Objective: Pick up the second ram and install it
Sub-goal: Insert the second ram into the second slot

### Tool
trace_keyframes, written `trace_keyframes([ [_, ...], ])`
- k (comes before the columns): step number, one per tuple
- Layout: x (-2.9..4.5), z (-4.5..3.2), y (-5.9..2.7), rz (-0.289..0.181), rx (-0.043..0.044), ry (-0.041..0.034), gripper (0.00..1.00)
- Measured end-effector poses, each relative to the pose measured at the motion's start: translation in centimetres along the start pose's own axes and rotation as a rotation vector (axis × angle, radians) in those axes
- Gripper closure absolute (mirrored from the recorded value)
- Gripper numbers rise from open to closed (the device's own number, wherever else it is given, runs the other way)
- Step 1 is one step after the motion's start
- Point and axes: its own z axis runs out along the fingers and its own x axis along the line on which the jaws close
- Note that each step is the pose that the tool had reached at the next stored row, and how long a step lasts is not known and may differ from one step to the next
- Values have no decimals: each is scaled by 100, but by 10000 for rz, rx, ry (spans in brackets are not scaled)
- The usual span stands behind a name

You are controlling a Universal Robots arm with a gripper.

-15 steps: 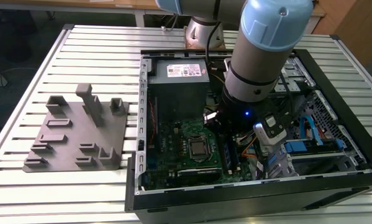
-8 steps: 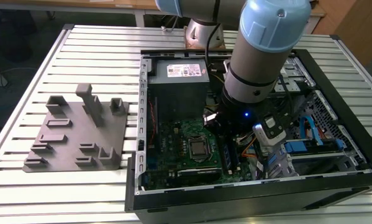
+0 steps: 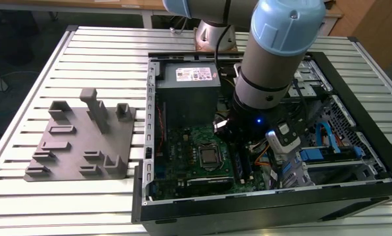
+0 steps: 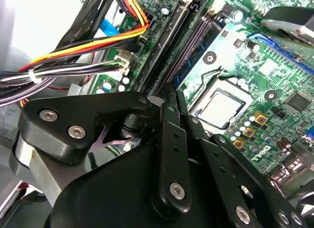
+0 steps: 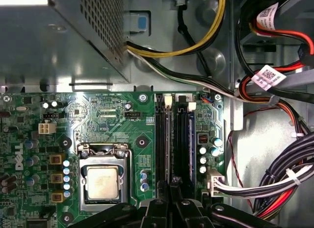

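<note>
Robot gripper point(image 5: 171, 189) hovers over motherboard point(image 5: 113, 139) memory slots point(image 5: 169, 139), jaws closed together; whether they pinch the thin, light, fragile RAM stick's edges, I cannot tell

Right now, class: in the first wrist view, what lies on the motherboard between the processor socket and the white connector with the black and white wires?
The long black memory slots lie between the processor socket and the white connector, in the first wrist view.

I can make out white printed labels on the power supply point(image 3: 194, 74) and cable tags point(image 5: 269, 76), none legible.
</note>
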Motion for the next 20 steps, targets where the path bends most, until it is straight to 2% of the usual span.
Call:
trace_keyframes([
  [2, 2, -17, 0, -5, -1, -5, 87],
  [6, 2, -100, 0, -5, 1, -5, 87],
  [12, -38, -98, -2, -6, 1, 32, 87],
  [20, -28, -96, -2, -11, 1, 33, 87],
])
